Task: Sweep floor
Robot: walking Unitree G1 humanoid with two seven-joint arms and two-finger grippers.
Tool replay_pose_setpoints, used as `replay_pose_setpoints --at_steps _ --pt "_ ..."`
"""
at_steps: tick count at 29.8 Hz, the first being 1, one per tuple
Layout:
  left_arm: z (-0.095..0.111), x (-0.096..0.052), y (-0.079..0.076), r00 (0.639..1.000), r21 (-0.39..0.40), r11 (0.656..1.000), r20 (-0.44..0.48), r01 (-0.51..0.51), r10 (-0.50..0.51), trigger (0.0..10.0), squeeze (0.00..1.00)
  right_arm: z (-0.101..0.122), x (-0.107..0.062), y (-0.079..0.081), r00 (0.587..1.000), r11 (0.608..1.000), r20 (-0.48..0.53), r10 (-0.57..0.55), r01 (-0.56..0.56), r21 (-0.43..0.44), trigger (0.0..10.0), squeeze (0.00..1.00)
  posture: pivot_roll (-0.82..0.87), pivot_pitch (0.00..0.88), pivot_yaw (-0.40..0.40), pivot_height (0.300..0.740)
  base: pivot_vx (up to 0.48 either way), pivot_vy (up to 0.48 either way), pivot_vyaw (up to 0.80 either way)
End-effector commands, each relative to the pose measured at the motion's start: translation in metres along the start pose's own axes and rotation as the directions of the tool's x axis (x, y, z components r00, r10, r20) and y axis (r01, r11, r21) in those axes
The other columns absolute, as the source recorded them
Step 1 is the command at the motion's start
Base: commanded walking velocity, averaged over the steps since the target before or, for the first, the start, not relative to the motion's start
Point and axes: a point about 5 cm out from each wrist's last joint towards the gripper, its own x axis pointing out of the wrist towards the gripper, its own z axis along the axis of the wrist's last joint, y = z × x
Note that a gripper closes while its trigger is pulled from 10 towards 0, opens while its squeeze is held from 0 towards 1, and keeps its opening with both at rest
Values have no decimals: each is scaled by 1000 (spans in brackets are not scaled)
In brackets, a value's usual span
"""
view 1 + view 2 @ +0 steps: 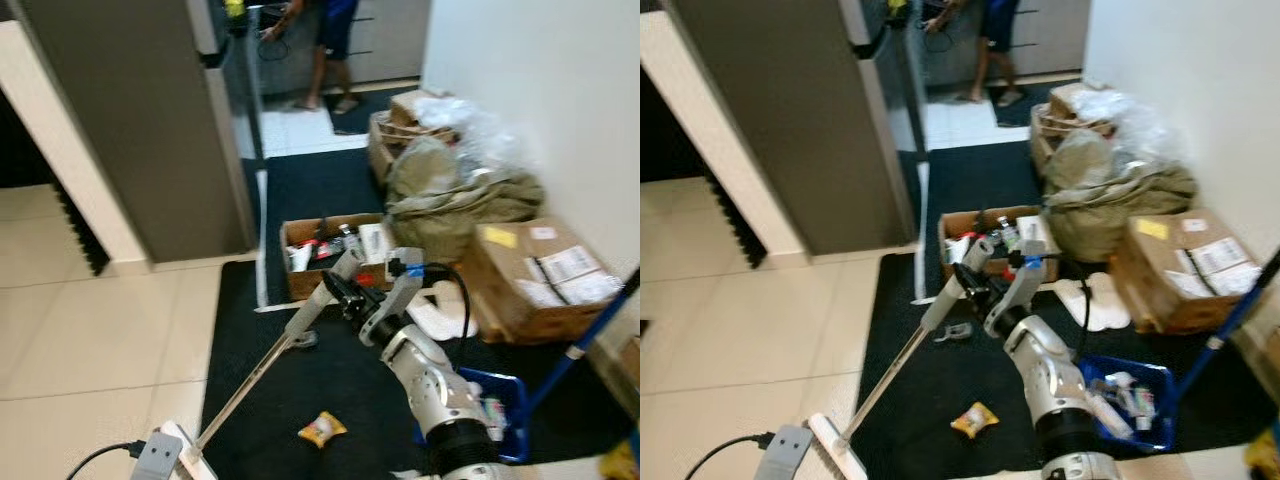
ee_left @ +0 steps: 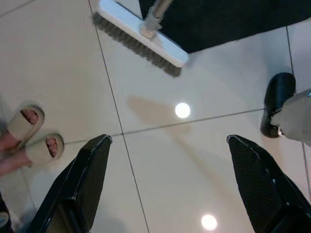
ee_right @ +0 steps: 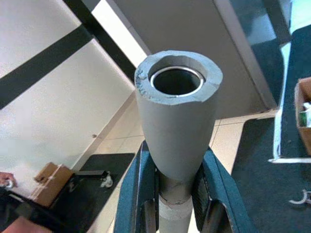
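Grey broom handle (image 3: 177, 126) is pinched in your right pincer (image 3: 177, 204), left pincer (image 2: 170, 179) spread; mid-sweep, next drag the brush head (image 2: 141, 39) toward the wrapper (image 1: 322, 429) lower centre.

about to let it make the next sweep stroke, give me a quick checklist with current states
1. Right gripper fingers clamped on the broom handle: ok.
2. Broom head down on the tile floor: ok.
3. Left gripper open, off the broom: ok.
4. Snack wrapper on the black mat, not yet swept: not ok.
5. Person's sandalled feet near the broom head: not ok.
6. Blue dustpan beside the right arm: ok.
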Motion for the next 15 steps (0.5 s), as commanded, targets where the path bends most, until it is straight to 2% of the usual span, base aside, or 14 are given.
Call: replay_pose_setpoints --at_steps 1,15 --pt "-1 0 1 1000 8 1000 -10 -1 1 10000 0 7 4 3 998 1000 51 21 -21 4 10000 0 -28 0 94 740 0 0 744" --pt "3 2 -15 1000 -26 999 -24 19 -20 10000 0 7 6 -2 1000 999 30 1 0 -35 10000 0 -26 0 88 740 0 0 743"
